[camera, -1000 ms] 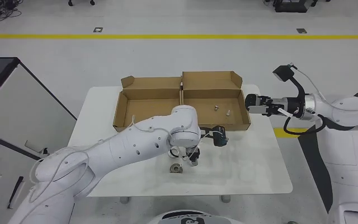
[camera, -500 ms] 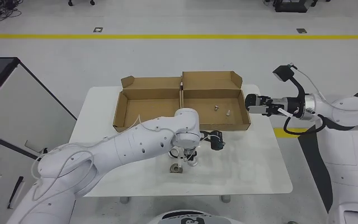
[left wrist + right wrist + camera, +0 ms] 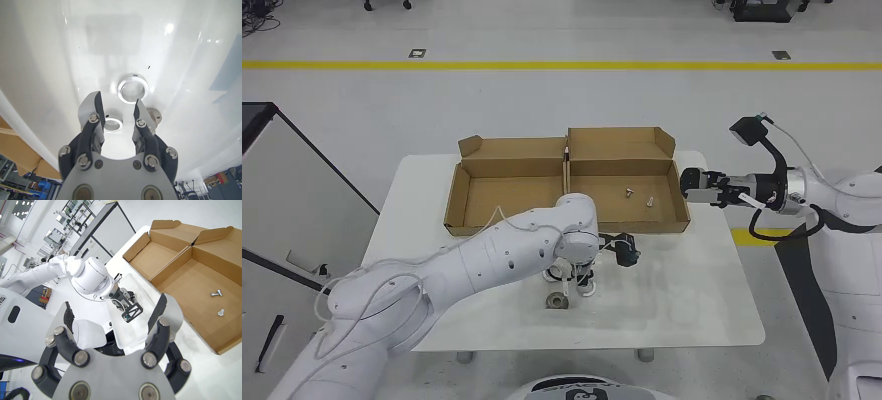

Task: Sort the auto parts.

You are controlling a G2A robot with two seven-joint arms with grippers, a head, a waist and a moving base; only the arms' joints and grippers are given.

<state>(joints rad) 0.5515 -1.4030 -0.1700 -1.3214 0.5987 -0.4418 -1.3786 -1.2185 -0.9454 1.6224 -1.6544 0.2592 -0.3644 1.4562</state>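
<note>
steel ring point(image 3: 133, 88) beneath downturned left gripper point(image 3: 117, 105), jaws apart

White tbl point(image 3: 692, 290): cardboard box point(image 3: 512, 200), 2nd box point(image 3: 607, 207) touching it, white tray point(image 3: 132, 332) near.

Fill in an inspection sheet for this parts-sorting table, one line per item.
Surface: white table, glossy.
Job's things: two open cardboard boxes side by side; bolts in the one nearer the right pincer; two metal rings and a flanged piece on the table.
Clutter: nothing seen.
Grippers: left pincer open, over the rings; right pincer open, holding nothing, by the box's end.
Cables: thin cable along the left arm; black loop under the right arm.
Surroundings: grey floor, yellow line, dark-framed panel.
</note>
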